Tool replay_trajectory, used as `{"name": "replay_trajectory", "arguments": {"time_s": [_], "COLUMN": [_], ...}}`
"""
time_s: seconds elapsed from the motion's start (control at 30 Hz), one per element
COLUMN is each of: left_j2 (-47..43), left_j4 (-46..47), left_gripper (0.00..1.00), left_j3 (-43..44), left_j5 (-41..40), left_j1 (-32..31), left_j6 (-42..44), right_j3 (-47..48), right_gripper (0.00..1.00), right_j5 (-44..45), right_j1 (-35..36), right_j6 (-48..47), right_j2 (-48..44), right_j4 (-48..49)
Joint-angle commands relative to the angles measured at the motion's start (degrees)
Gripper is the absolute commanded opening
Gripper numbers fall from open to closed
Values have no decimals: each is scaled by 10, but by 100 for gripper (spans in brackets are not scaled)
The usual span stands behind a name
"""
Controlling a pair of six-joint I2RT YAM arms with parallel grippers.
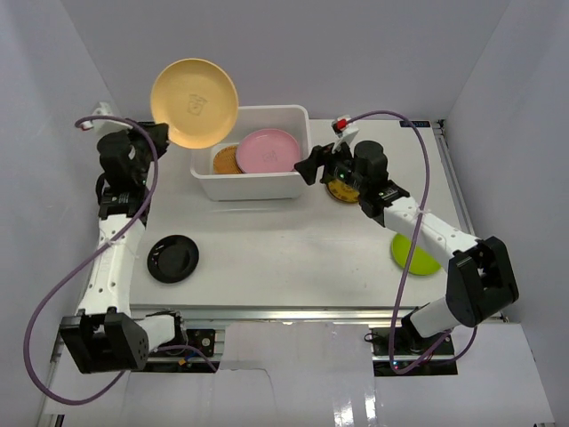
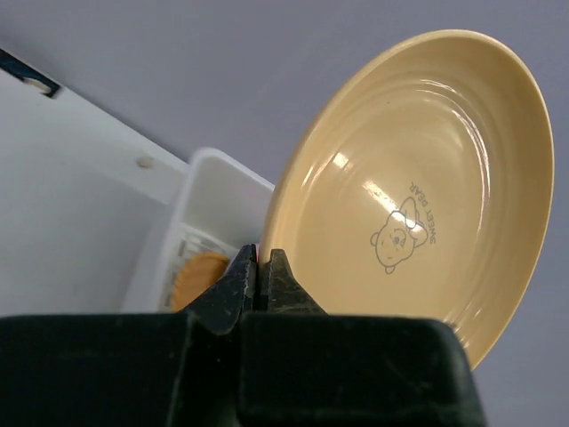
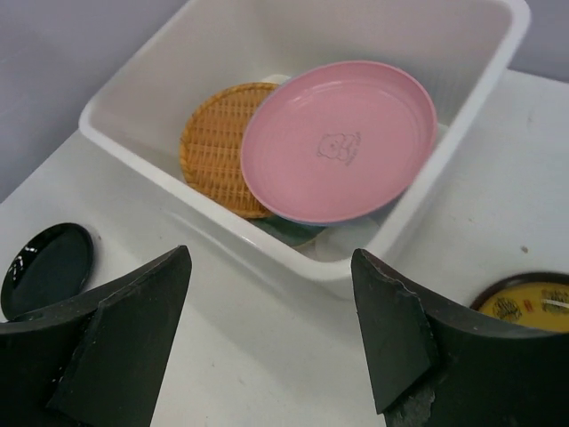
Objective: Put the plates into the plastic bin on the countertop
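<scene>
My left jaws are pressed together on the rim of a round, pale orange plastic plate (image 1: pixel 194 102) with a small bear print. It is in the air and steeply tilted, over the 10 o'clock corner of the white rectangular plastic bin (image 1: pixel 249 189). In the left wrist view the plate's hollow face (image 2: pixel 418 196) turns toward me.

At about 8 o'clock on the flat white worktop (image 1: pixel 284 258) a round, glossy black plate (image 1: pixel 173 259) lies flat, well apart from the bin. The bin sits at about 12 o'clock. Inside it, a round woven tan plate (image 3: pixel 213 142) lies at the left, and a round pink plate (image 3: pixel 338 142) leans over its right edge. A darker rim shows beneath the pink one; I cannot tell which dish it is.

My right jaws are spread wide and grip nothing, just beside the bin's 3 o'clock wall. Under them lies a round, dark-rimmed yellow-brown patterned plate (image 1: pixel 342 191). A round lime green plate (image 1: pixel 413 256) rests at about 4 o'clock, partly hidden by my right arm.
</scene>
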Motion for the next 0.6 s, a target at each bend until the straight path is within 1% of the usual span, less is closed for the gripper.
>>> {"name": "replay_trajectory", "arguments": {"time_s": [0.0, 0.03, 0.07, 0.13, 0.2, 0.23, 0.3, 0.37, 0.4, 0.43, 0.53, 0.57], "left_j2": [63, 82, 129, 185, 241, 292, 338, 412, 412, 437, 456, 458], "left_j4": [6, 6, 1, -26, -44, -63, -79, -118, -126, -136, -147, -148], "left_gripper": [0, 0, 0, 0, 0, 0, 0, 0, 0, 0, 0, 7], "left_j3": [33, 45, 77, 113, 152, 188, 224, 290, 290, 314, 329, 329], "left_j5": [19, 20, 25, 31, 43, 40, 22, 14, 13, 7, -3, -5], "left_j1": [-56, -64, -89, -102, -122, -130, -154, -170, -175, -180, -185, -185], "left_j6": [12, 17, 30, 37, 47, 59, 79, 102, 109, 122, 133, 135], "right_j3": [-24, -31, -47, -65, -88, -90, -104, -131, -140, -147, -166, -170], "right_gripper": [79, 79, 79, 79, 79, 79, 80, 80, 80, 80, 85, 87], "right_j5": [48, 53, 76, 109, 149, 156, 167, 163, 159, 152, 101, 77], "right_j1": [-19, -20, -26, -31, -51, -61, -102, -149, -166, -197, -252, -264], "right_j6": [52, 56, 64, 74, 82, 89, 96, 114, 119, 125, 148, 161], "right_j2": [-31, -34, -46, -61, -83, -87, -91, -91, -89, -86, -52, -42], "right_j4": [13, 13, 14, 13, 8, 1, -23, -29, -29, -29, -25, -17]}}
